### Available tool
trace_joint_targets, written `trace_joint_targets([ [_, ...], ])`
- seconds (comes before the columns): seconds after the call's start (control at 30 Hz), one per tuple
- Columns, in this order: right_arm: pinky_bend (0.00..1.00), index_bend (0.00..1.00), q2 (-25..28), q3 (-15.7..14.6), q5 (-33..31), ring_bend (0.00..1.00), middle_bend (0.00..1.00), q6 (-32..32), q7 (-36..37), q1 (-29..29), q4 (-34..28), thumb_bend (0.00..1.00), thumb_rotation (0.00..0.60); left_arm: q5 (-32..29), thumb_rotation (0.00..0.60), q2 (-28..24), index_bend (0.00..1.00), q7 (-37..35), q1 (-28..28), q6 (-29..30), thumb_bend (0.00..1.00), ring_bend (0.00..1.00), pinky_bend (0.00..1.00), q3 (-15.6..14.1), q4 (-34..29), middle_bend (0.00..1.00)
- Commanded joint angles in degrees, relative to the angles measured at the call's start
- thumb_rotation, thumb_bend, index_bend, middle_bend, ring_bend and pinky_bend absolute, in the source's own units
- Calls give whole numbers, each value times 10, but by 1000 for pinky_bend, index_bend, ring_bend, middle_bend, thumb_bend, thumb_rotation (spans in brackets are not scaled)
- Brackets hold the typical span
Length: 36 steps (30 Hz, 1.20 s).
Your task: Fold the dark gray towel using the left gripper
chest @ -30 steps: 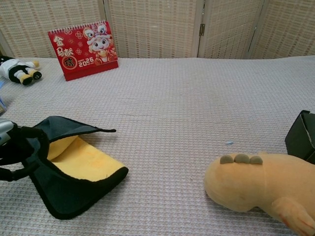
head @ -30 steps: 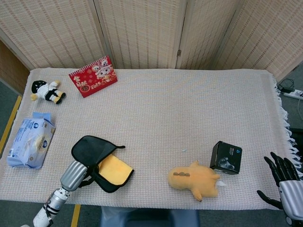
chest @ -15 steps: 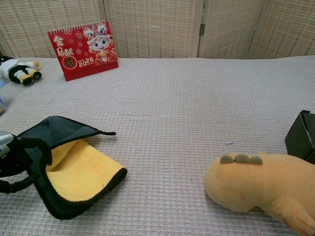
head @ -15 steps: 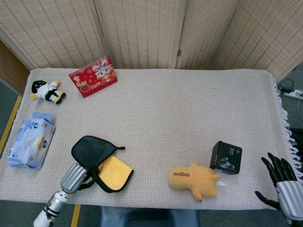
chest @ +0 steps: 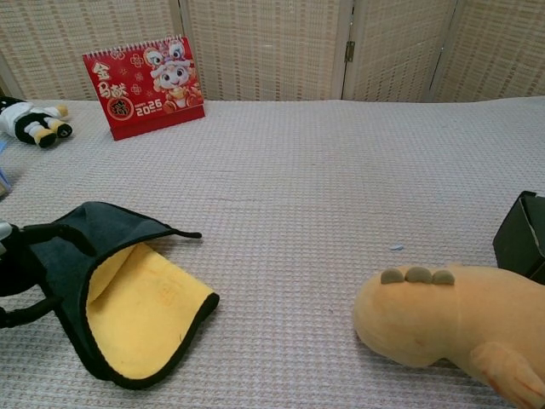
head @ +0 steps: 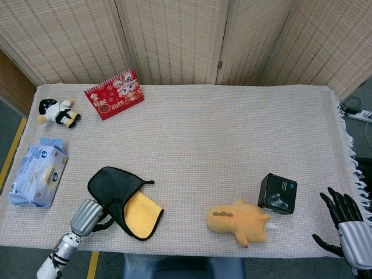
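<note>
1. The dark gray towel (head: 119,192) is seen near the front left edge of the table (head: 221,139), partly folded, with its yellow inner face (chest: 140,307) exposed. Its long axis runs diagonally, from the rounded dark end at the back left to the yellow end at the front right; a thin black tab (head: 149,182) points right.
2. The left hand (chest: 21,268) is placed at the towel's left edge, its dark fingers (chest: 55,232) curled over the dark upper layer, which is gripped. The silver forearm (head: 84,217) slants in from below the table edge.
3. The right hand (head: 344,212) is held off the table's front right corner, fingers spread and nothing held.
4. Compared with a second ago, the left hand has been drawn back to the left, and more yellow is uncovered.
</note>
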<state>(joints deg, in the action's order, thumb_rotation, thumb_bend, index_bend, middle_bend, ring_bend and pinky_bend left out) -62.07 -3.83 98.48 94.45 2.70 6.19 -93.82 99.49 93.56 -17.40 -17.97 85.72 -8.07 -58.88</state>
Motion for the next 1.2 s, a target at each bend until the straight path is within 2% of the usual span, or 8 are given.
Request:
trace_joint_targets([
  [0.03,0,0,0,0,0,0,0,0,0,0,0,211,600,-6,600,-29,332,14,-2,4,394,1000,1000,11,-35,1000],
  [0.17,0,0,-1,1,-1,0,0,-1,0,-1,1,211,600,-11,600,-63,343,29,-2,16,394,1000,1000,24,-73,1000],
  [0.33,0,0,-2,0,-1,0,0,-5,-2,-3,0,211,600,-4,600,-91,410,51,-8,19,396,1000,1000,32,-127,1000],
  [0.57,0,0,3,3,-1,0,0,8,10,0,3,211,600,-1,600,-96,436,138,-29,-26,396,1000,1000,42,-191,1000],
  [0.87,0,0,16,8,-14,0,0,16,40,3,7,211,600,-41,600,-37,429,262,-62,-98,352,1000,1000,84,-237,1000],
  [1.2,0,0,23,15,-33,0,0,20,65,7,11,211,600,-83,600,43,476,320,-97,-145,340,1000,1000,124,-209,1000],
])
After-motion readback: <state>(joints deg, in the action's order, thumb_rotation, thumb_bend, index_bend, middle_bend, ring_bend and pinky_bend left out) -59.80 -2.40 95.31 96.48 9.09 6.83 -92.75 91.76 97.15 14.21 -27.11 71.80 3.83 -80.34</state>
